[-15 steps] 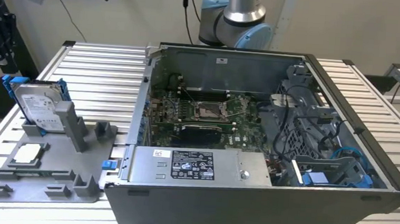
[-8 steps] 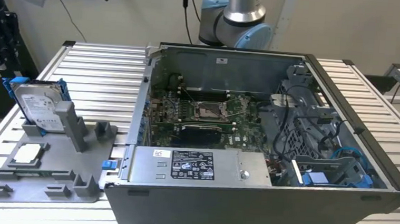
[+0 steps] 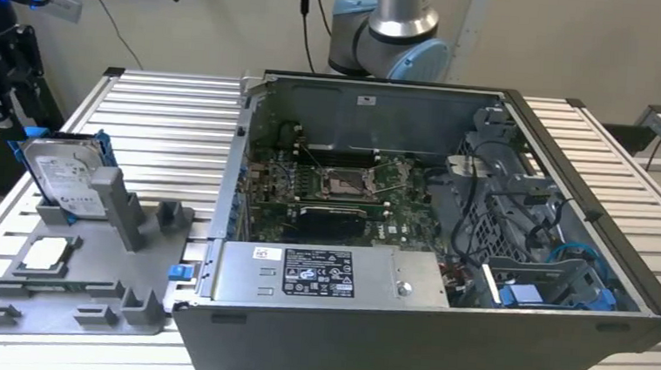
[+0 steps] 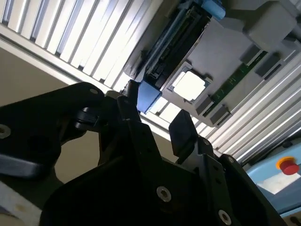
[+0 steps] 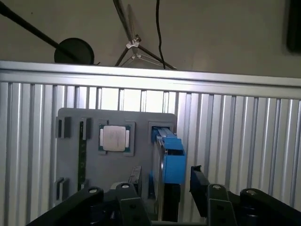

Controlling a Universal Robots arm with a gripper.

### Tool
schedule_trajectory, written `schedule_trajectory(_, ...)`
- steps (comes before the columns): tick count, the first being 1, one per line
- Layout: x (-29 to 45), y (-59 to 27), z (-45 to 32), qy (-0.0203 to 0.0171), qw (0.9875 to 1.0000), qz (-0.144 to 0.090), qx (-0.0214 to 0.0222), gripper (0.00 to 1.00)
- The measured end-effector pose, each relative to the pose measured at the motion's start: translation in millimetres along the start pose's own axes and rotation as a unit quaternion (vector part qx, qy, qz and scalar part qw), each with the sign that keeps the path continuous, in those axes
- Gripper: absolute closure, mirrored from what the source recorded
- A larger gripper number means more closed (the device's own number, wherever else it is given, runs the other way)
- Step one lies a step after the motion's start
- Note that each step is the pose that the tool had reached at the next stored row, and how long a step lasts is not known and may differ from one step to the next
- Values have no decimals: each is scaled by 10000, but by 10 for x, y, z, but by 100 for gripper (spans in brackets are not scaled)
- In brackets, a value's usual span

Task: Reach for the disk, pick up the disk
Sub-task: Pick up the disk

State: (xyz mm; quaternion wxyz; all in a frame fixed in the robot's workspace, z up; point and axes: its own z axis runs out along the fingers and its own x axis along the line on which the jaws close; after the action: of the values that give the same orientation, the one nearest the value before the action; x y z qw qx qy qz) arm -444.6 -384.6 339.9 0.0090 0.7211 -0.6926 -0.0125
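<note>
A silver disk (image 3: 61,177) in a blue bracket stands on edge in a gray fixture tray (image 3: 66,310) on a slatted metal table (image 3: 160,129). In the exterior view this lies at about 9 o'clock from the open computer case (image 3: 414,330). A small square chip (image 3: 46,255) lies flat in the tray at about 6 o'clock from the disk. The black gripper (image 5: 165,175) hangs over the tray with its jaws spread wide and holding nothing. In both wrist views the disk's narrow blue-framed edge (image 5: 172,160) lines up in the gap between the two fingers (image 5: 196,181), with space on each side. The robot's base (image 3: 388,32) rises at 12 o'clock, behind the case.
</note>
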Motion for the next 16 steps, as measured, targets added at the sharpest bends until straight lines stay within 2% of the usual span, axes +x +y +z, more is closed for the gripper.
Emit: schedule_trajectory(16,-24,-8,293,-1,10000,0,1,0)
